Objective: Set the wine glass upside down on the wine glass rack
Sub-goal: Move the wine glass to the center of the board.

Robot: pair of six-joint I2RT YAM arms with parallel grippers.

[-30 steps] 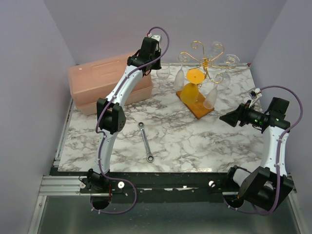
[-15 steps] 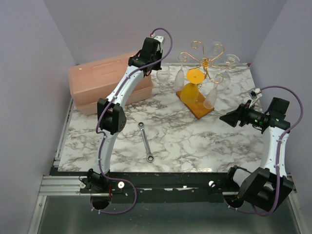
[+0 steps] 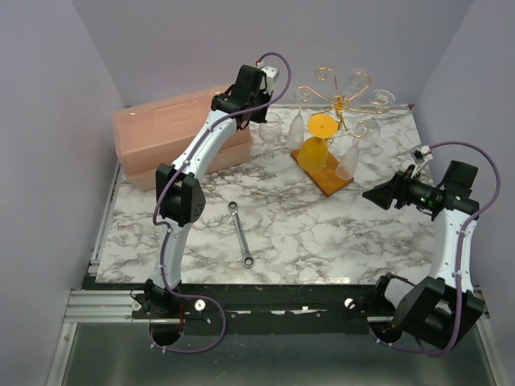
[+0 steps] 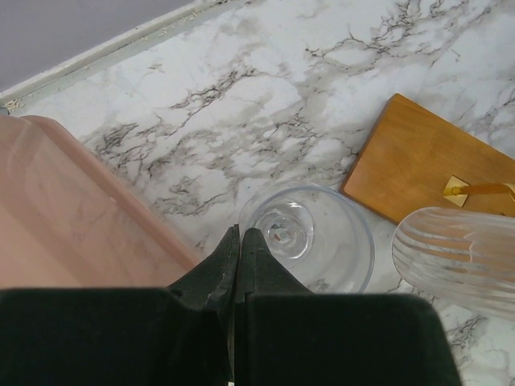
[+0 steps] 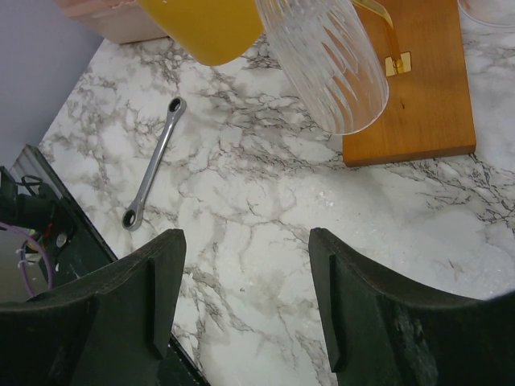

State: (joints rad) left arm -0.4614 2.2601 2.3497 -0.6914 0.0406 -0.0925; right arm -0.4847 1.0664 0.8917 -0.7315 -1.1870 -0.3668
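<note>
A clear wine glass (image 4: 322, 241) stands upright on the marble table, left of the wine glass rack; in the top view the wine glass (image 3: 271, 135) is just below my left gripper (image 3: 259, 103). My left gripper (image 4: 240, 235) is shut, its tips pinched at the glass's left rim. The wine glass rack (image 3: 338, 100) is gold wire on an orange-brown base (image 3: 328, 175); the base (image 4: 418, 165) lies right of the glass. Several glasses hang on it upside down, among them a yellow one (image 3: 318, 141) and a ribbed clear one (image 4: 459, 257). My right gripper (image 5: 245, 297) is open over bare marble, right of the rack.
A pink lidded box (image 3: 173, 133) fills the back left, its edge (image 4: 72, 217) close beside the left fingers. A wrench (image 3: 241, 233) lies mid-table, also in the right wrist view as the wrench (image 5: 153, 165). The hanging ribbed glass (image 5: 330, 64) and yellow glass (image 5: 205, 24) overhang the base.
The left jaws have closed on the glass rim and the left wrist has shifted slightly toward the front. The right arm has not moved.
</note>
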